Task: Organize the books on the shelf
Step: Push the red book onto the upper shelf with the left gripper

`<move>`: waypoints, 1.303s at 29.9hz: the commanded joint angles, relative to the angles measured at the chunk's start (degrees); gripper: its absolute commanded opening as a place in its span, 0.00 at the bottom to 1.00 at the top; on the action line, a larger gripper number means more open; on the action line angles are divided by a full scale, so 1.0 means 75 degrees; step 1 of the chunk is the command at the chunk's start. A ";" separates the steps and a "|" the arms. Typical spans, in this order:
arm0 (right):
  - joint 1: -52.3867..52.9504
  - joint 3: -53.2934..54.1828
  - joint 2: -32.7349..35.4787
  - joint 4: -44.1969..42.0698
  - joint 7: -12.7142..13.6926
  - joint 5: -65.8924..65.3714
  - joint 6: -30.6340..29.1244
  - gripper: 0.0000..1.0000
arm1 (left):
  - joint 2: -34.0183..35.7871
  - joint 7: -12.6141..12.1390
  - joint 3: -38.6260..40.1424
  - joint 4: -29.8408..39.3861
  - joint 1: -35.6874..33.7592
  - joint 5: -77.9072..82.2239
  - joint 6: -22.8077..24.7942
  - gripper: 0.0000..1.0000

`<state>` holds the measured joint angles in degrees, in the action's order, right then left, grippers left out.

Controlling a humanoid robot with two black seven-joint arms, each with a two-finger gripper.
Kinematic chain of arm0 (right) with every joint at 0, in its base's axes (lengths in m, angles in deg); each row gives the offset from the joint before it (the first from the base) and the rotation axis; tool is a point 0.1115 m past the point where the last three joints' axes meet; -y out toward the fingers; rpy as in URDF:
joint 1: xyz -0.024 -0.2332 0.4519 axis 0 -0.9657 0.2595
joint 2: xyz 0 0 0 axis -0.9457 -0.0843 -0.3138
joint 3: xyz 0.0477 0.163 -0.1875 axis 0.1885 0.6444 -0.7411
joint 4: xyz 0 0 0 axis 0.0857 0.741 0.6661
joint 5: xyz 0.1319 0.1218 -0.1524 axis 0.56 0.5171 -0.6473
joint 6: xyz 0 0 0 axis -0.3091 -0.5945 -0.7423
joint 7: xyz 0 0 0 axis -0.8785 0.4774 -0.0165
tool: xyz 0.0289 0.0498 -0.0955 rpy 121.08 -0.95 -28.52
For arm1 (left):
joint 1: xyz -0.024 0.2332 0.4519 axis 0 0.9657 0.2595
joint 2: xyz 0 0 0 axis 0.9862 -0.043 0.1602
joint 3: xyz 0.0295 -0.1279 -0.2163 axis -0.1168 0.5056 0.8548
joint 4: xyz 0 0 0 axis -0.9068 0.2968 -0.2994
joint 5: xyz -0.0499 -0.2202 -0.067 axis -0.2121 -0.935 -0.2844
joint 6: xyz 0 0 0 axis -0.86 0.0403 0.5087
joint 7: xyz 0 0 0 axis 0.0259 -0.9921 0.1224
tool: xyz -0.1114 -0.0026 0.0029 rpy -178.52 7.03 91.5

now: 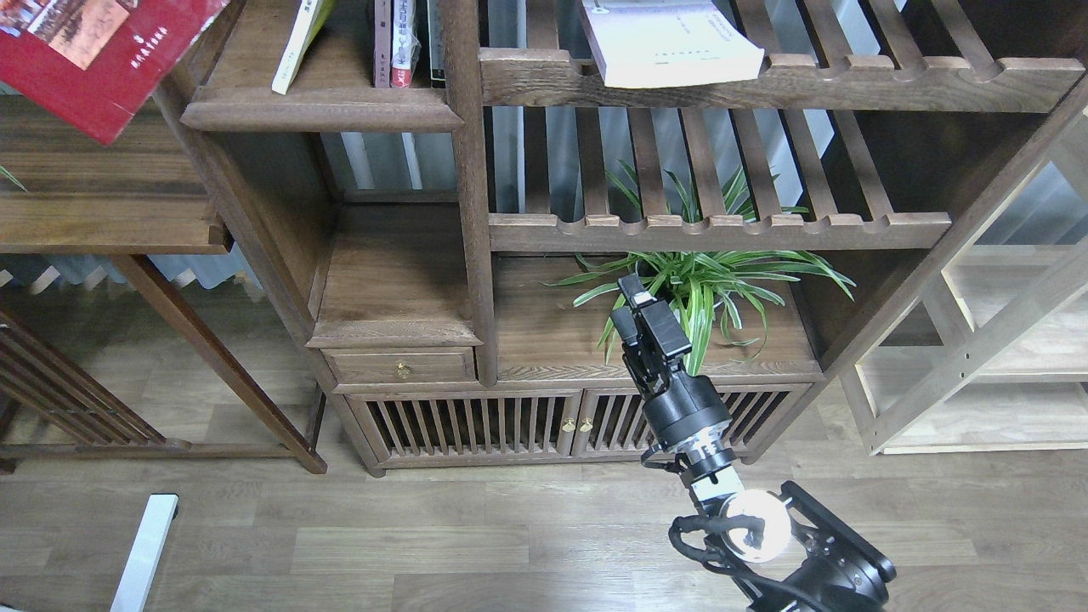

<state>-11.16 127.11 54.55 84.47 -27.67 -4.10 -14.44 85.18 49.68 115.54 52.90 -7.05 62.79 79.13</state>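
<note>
Dark-stained wood bookcase [463, 255], grainy planks. Solid shelf [323, 106] upper left has a rounded lip; the yellow-green book [293, 47] leans on it, long axis near upright. Red glossy book [93, 55] top left, tilted, corner down. White book [671, 42] flat on the slatted rack [765, 81]. Right gripper [633, 310] empty, open or closed cannot be told, by the spider plant [705, 285]. Left gripper out of frame. Wood-plank floor [425, 544].

Black arm [680, 416], silver wrist ball [756, 524]

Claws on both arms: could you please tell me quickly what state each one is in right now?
Left claw: not in view.
Right claw: holds nothing; open or closed cannot be told.
</note>
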 commanded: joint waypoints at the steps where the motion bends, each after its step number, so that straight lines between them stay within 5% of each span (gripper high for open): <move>1: 0.0014 0.0022 0.0000 0.0011 0.0000 0.0000 0.0000 0.83 | -0.0016 -0.0014 -0.0142 0.0006 -0.0084 0.0307 -0.0546 0.00; 14: 0.0155 0.0385 0.0000 0.0023 0.0012 0.0000 0.0000 0.83 | -0.1164 -0.0167 -0.1724 -0.0087 -0.2122 0.1502 -0.2739 0.00; 39: 0.0108 0.0878 0.0000 0.0035 0.0000 0.0012 0.0000 0.83 | -0.1094 -0.0237 -0.3236 -0.1552 -0.4044 0.2171 -0.2728 0.00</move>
<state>-10.38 133.44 54.55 84.73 -27.67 -4.02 -14.44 76.96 48.34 92.07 42.65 -35.55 78.78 58.74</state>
